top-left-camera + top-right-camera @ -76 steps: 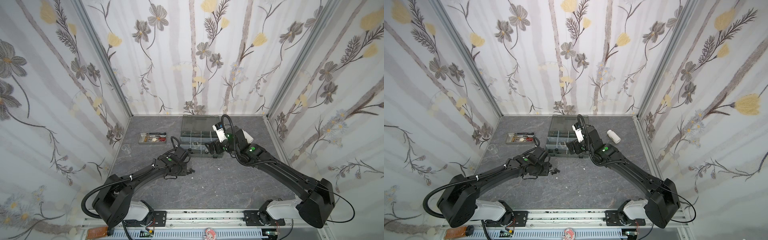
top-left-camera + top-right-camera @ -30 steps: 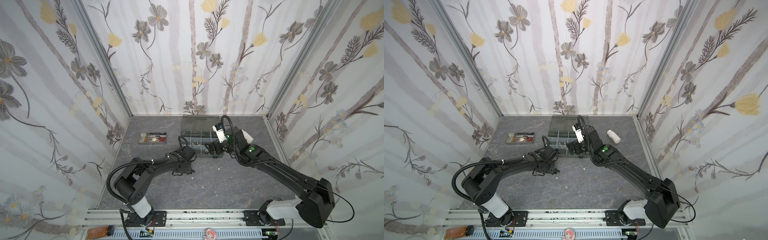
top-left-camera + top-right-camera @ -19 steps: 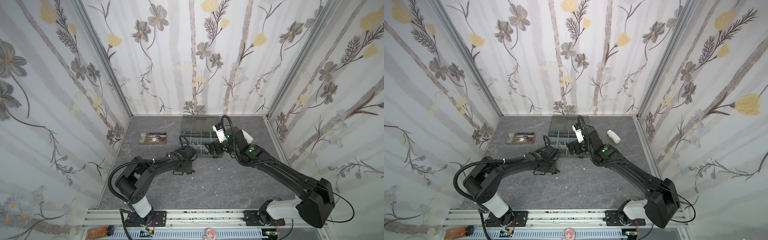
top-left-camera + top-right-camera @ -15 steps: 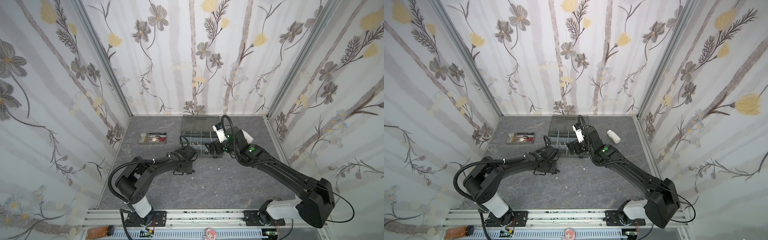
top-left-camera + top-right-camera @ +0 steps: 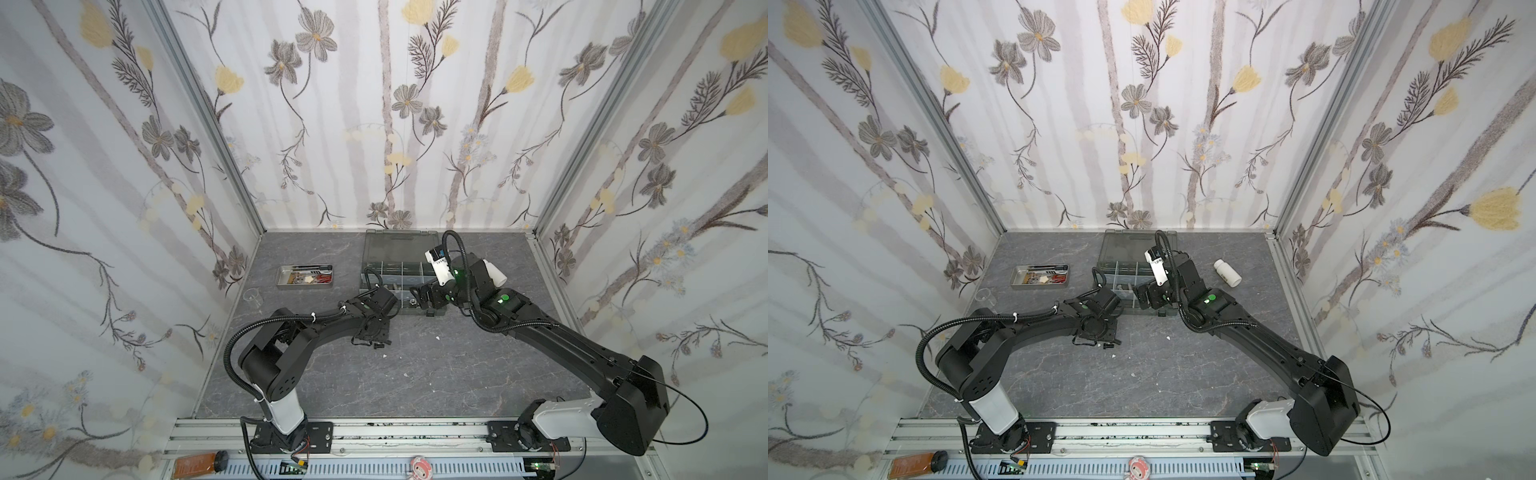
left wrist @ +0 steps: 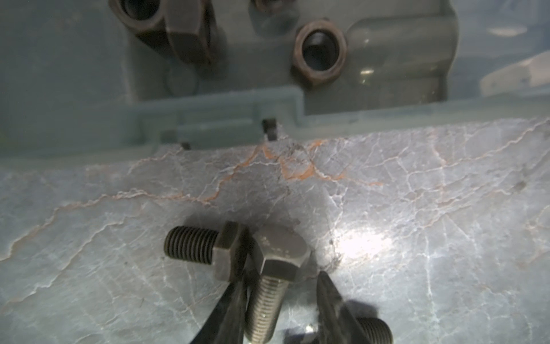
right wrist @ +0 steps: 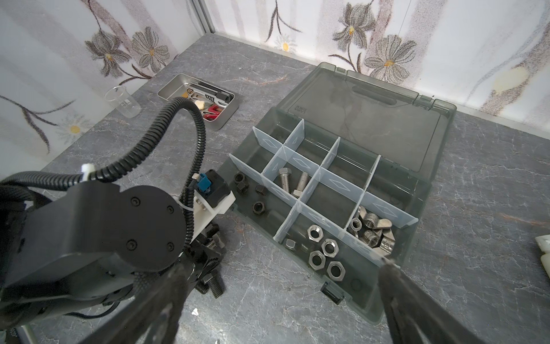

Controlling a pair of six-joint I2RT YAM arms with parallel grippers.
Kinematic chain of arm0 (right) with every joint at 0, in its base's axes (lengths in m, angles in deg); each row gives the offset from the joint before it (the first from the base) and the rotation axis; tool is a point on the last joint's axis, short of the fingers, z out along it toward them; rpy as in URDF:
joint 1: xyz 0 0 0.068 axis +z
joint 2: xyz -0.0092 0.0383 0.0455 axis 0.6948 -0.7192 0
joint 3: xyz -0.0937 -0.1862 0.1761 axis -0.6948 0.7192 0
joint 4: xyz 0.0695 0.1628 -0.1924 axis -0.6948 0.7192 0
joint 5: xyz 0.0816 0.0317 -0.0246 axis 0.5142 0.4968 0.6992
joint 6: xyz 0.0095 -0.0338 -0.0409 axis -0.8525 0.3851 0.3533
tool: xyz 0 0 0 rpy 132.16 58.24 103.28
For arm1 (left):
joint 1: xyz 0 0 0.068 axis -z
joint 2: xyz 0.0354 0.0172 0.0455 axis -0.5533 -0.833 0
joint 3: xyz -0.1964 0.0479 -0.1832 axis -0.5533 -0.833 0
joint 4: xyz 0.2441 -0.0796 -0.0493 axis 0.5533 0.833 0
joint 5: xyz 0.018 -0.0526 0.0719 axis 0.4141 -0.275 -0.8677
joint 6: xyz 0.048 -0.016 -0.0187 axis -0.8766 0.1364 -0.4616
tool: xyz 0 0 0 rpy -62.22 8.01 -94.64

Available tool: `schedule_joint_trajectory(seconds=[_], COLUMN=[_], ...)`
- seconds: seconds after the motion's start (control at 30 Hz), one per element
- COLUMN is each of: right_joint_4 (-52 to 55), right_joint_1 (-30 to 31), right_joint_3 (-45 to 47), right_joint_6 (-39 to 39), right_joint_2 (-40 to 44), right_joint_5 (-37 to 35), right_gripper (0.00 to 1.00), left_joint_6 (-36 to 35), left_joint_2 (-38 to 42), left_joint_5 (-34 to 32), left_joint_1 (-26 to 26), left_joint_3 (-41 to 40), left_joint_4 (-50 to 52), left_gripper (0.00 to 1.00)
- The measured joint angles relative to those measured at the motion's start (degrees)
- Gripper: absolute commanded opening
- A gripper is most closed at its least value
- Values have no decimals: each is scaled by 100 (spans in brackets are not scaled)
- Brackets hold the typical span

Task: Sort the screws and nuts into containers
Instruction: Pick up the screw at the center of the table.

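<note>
Screws and nuts, mixed lot, part sorted. Location: most pieces lie in the organizer box (image 7: 361, 300), its lid (image 7: 372, 119) folded back. A few hex-head bolts (image 7: 214, 286) lie loose on the grey marbled tabletop (image 6: 416, 208), just in front of the box's near wall.

Item in hand: first bolt (image 6: 269, 295), dull dark grey, coarse thread, lying flat with its head toward the box. A second bolt (image 6: 205, 250) lies crosswise, its head touching or all but touching the first's head. The threaded end of a third bolt (image 6: 376, 330) shows just beside.

Left gripper (image 6: 282, 268): jaws partly open, astride the first bolt's shank. One finger (image 6: 232, 312) sits close against it between the two heads; the other stands clear. Nothing gripped yet.

Right gripper (image 7: 282, 266): spread wide, empty, hanging over the box's front edge.

Handling note (judgement): close squarely on the shank below the head, so the round thread cannot roll out. Lift straight up to avoid dragging the neighbouring bolt. Likely destination is the cell holding two silver bolts (image 7: 291, 181).

Already filed: black hex nuts (image 7: 253, 196), end cell; silver hex nuts (image 7: 324, 253), front cell; wing nuts (image 7: 372, 232), next cell along.

Not in lot: steel tray (image 7: 166, 89), beaker (image 7: 123, 101), white bottle (image 5: 1227, 273).
</note>
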Motion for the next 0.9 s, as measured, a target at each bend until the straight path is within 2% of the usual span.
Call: schedule_joint_trajectory(seconds=[0.2, 0.67, 0.9], right_joint_4=[0, 0, 0], right_joint_1=[-2, -7, -7], right_joint_3=[0, -17, -17], right_joint_6=[2, 2, 2], right_joint_2=[0, -20, -31], right_joint_5=[2, 7, 9], right_gripper=[100, 100, 100], left_joint_6=[0, 4, 7], left_joint_2=[-87, -162, -149], left_joint_5=[-22, -144, -149], left_joint_1=[0, 15, 22], left_joint_3=[59, 28, 52], left_joint_4=[2, -197, -247], left_gripper=[33, 16, 12])
